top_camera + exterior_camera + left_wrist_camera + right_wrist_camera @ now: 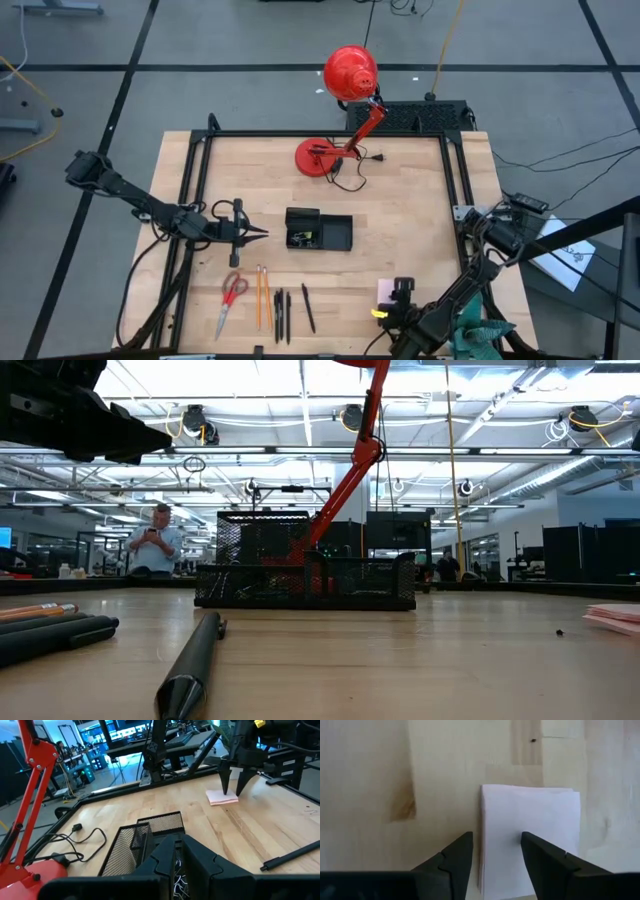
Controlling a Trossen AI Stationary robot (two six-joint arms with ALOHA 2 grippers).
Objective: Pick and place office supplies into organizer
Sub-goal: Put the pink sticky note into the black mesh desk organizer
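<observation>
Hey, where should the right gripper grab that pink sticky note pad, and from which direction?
Judging from the poses, come straight down with the right gripper open and pinch the sticky-note pad at one edge, one finger beyond it and the other over the top. It lies flat on the table, so an edge offers a hold.

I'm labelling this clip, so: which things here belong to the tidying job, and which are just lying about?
Job:
organizer
scissors
pencils
pens
sticky-note pad, right gripper open above it

Lying about:
red desk lamp
lamp cord
</observation>
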